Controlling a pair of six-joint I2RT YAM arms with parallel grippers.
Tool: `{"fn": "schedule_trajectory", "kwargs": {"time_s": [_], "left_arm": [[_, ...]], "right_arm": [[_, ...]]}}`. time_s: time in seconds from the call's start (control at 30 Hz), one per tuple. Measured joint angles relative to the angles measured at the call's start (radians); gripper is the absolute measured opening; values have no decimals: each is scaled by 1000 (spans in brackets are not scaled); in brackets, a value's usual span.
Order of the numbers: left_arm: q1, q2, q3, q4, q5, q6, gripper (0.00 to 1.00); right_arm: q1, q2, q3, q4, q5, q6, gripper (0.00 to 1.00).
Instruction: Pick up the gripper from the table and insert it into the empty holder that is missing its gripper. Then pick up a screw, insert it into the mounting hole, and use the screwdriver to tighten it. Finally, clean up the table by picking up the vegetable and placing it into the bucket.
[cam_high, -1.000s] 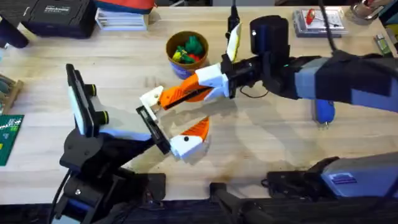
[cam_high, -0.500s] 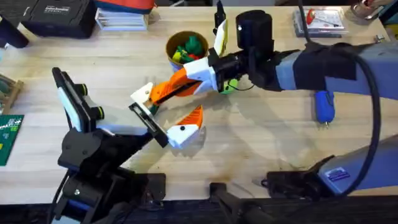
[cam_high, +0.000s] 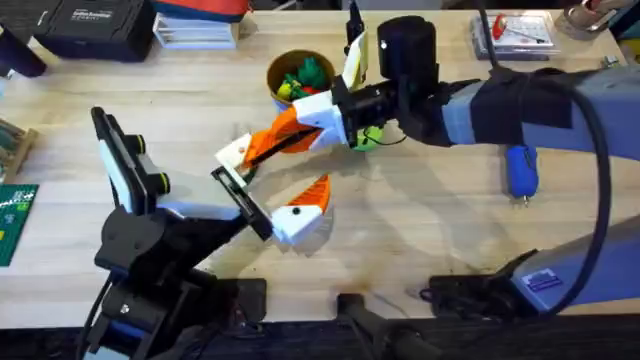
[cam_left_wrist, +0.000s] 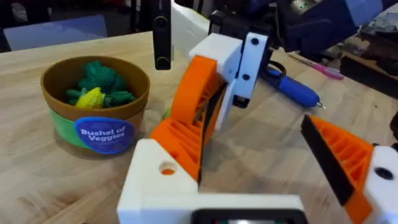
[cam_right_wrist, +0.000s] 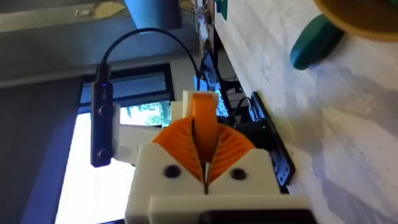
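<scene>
Vegetable (cam_right_wrist: 317, 40): dark-green piece lying on the table (cam_high: 420, 230), just beside the bucket's base in the right wrist view.
Bucket (cam_high: 300, 97): upright at the far middle of the table, green and yellow toy pieces inside, blue label on its wall.
Screwdriver (cam_high: 522, 172): flat on the table, on the near side of the right arm's forearm, well apart from both claws.
Right claw (cam_high: 265, 147): reached across to the middle in front of the bucket; its orange pads are pressed together, and I cannot tell whether anything sits between them.
Left claw (cam_high: 290, 172): spread wide apart, nothing gripped; the right claw lies in the gap, close against the far finger.
Green disc (cam_high: 370, 138): peeks out from under the right arm.
</scene>
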Motion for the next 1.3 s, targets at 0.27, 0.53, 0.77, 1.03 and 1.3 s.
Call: {"fn": "schedule_trajectory", "kwargs": {"time_s": [0.27, 0.53, 0.77, 1.03, 1.3], "left_arm": [[0, 0, 0, 0, -14, -5, 986], [6, 0, 0, -1, -38, -19, 986], [7, 5, 0, -2, -60, -29, 986], [11, 13, 0, -3, -79, -41, 986], [10, 7, 0, -1, -74, -15, 986]], "right_arm": [[45, 0, 1, 6, 32, 4, 7], [74, 0, 7, 11, 97, 7, 7], [90, 0, 7, 18, 167, 18, 7], [107, -2, 7, 23, 235, 43, 7], [102, -2, 7, 61, 198, -18, 7]]}}
